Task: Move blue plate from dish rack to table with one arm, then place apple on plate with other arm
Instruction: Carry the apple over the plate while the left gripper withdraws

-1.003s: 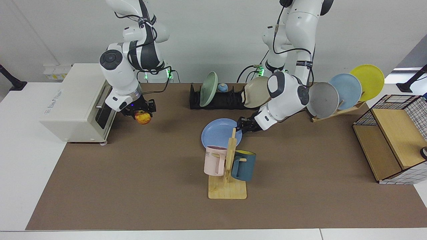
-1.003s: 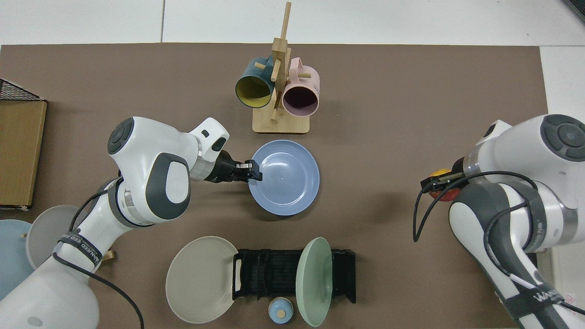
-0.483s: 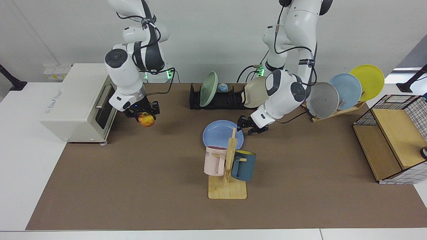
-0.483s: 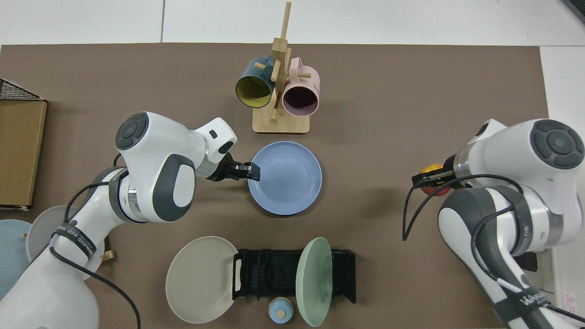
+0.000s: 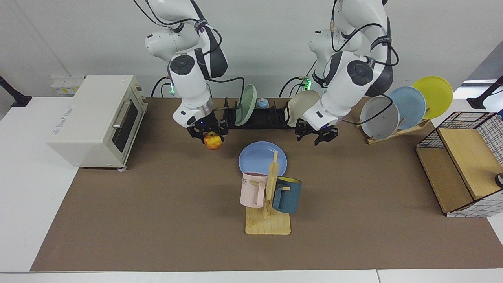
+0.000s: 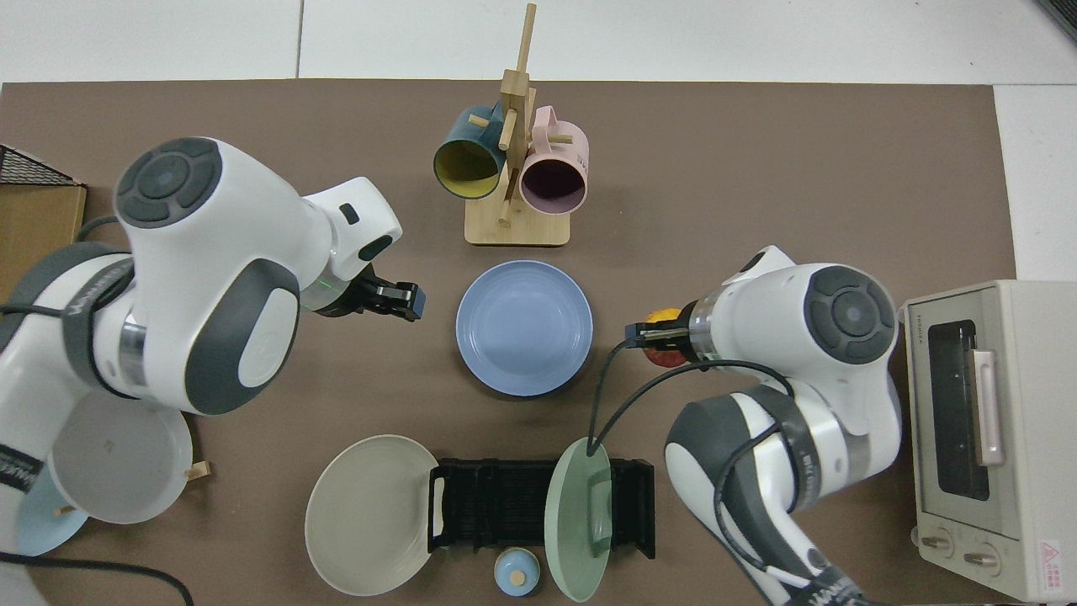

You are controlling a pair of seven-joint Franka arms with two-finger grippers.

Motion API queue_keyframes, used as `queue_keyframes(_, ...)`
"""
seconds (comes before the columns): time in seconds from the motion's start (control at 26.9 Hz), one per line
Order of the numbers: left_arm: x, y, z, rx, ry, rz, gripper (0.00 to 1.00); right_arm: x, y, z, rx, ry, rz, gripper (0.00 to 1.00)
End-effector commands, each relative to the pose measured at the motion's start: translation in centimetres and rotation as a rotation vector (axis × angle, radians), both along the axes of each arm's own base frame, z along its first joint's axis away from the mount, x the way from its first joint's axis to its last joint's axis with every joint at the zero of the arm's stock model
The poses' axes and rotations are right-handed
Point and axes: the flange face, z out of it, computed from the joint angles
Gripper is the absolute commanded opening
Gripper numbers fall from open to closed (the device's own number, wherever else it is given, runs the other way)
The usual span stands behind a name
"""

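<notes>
Two pincers beside the blue plate (image 5: 262, 158): right pincer (image 5: 208, 135) gripping the apple (image 5: 212, 141), left pincer (image 5: 316, 135) wide, empty.

The plate (image 5: 259, 157) is looking glossy and smooth, the desk (image 5: 157, 220) mat matt brown, the rack (image 6: 505, 505) black plastic, the mug tree (image 5: 271, 188) pale wood, the arms' shells glossy.

Blue plate (image 5: 259, 157) on table (image 5: 157, 220) — between dish rack (image 5: 259, 118) and mug tree (image 5: 269, 196).
</notes>
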Motion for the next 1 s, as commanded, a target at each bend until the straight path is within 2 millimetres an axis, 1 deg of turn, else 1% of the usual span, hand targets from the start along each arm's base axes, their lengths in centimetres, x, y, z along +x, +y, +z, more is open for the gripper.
queue_keyframes(0.0, -0.9, 2.7, 5.7, 0.092, -0.003, -0.043, 0.68, 0.2, 5.2, -0.9, 0.069, -0.031, -0.12, 0.0)
queue_keyframes(0.07, -0.9, 3.2, 8.1, 0.125, 0.003, -0.081, 0.68, 0.9, 6.8, -0.7, 0.076, -0.042, -0.122, 0.0)
queue_keyframes(0.11, -1.0, 3.8, 9.1, 0.14, 0.0, -0.088, 0.68, 1.2, 7.9, -0.7, 0.078, -0.046, -0.108, 0.0)
queue_keyframes(0.15, -1.1, 4.0, 9.6, 0.15, -0.001, -0.094, 0.68, 1.2, 8.8, -0.8, 0.08, -0.048, -0.098, 0.0)
queue_keyframes(0.19, -1.3, 4.2, 9.9, 0.158, 0.004, -0.095, 0.7, 1.4, 9.5, -1.0, 0.079, -0.051, -0.09, 0.0)
queue_keyframes(0.22, -1.7, 4.3, 10.5, 0.165, 0.003, -0.095, 0.79, 1.5, 10.2, -1.3, 0.079, -0.054, -0.079, 0.0)
queue_keyframes(0.26, -2.1, 4.5, 11.2, 0.167, -0.008, -0.096, 0.82, 1.7, 10.8, -1.6, 0.081, -0.065, -0.079, 0.0)
queue_keyframes(0.33, -2.6, 4.7, 11.9, 0.169, -0.018, -0.095, 0.83, 1.3, 12.7, -2.8, 0.088, -0.088, -0.056, 0.0)
queue_keyframes(0.37, -2.6, 4.9, 12.0, 0.17, -0.019, -0.092, 0.87, 1.0, 13.7, -3.3, 0.093, -0.102, -0.043, 0.0)
queue_keyframes(0.45, -3.1, 5.6, 13.0, 0.169, -0.037, -0.087, 0.98, 0.9, 15.1, -4.6, 0.105, -0.129, -0.034, 0.0)
queue_keyframes(0.52, -3.9, 6.0, 13.6, 0.174, -0.043, -0.084, 0.99, 1.2, 16.1, -5.8, 0.111, -0.154, -0.027, 0.0)
queue_keyframes(0.56, -4.3, 6.4, 14.0, 0.176, -0.05, -0.077, 0.99, 1.5, 16.4, -6.1, 0.109, -0.161, -0.021, 0.0)
queue_keyframes(0.63, -4.1, 7.6, 14.2, 0.172, -0.057, -0.053, 1.0, 2.2, 16.9, -5.7, 0.109, -0.176, -0.013, 0.0)
queue_keyframes(0.67, -4.0, 8.0, 14.2, 0.168, -0.054, -0.047, 1.0, 2.2, 16.9, -5.9, 0.105, -0.178, -0.003, 0.0)
queue_keyframes(0.85, -4.4, 7.8, 14.1, 0.168, -0.036, -0.062, 1.0, 2.7, 16.6, -5.9, 0.1, -0.194, 0.026, 0.0)
queue_keyframes(0.97, -4.5, 7.8, 14.4, 0.168, -0.041, -0.062, 1.0, 2.3, 16.8, -6.5, 0.102, -0.181, 0.019, 0.06)
